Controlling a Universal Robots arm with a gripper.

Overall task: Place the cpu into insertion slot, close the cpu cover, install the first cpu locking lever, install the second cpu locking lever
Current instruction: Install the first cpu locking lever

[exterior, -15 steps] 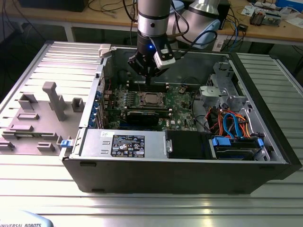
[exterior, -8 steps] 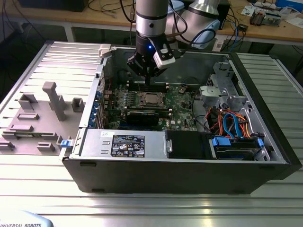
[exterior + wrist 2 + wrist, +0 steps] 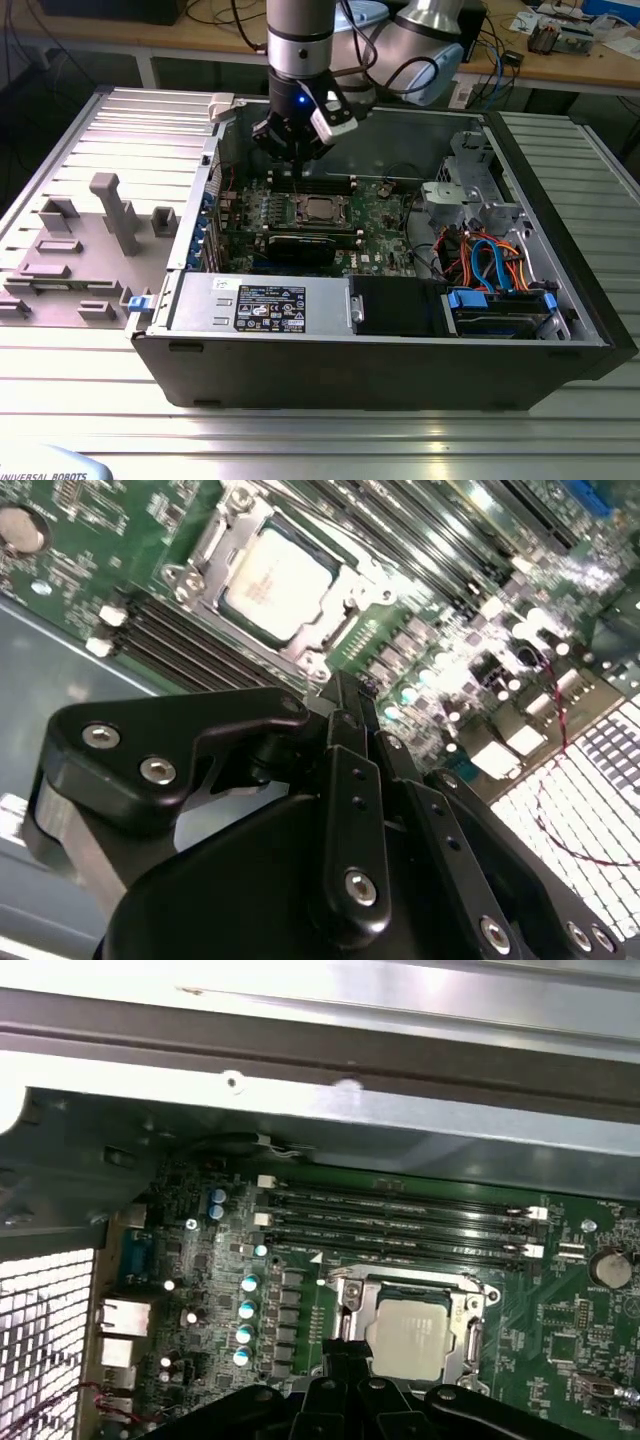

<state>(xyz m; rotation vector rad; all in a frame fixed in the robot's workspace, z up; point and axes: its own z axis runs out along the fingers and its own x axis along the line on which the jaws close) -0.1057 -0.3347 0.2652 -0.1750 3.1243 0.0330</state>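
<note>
The cpu lies flat in the insertion slot on the green board, its silver top showing. The cpu cover, a silvery frame, lies down around the chip. My gripper hangs above the board, a little behind the socket in the exterior view. Its black fingers are shut together with nothing between them, and they touch neither chip nor frame.
Long memory slots run beside the socket. In front of the socket lies a black graphics card. A power supply, a drive cage and coloured cables fill the open case. Grey fixtures stand at the exterior view's left.
</note>
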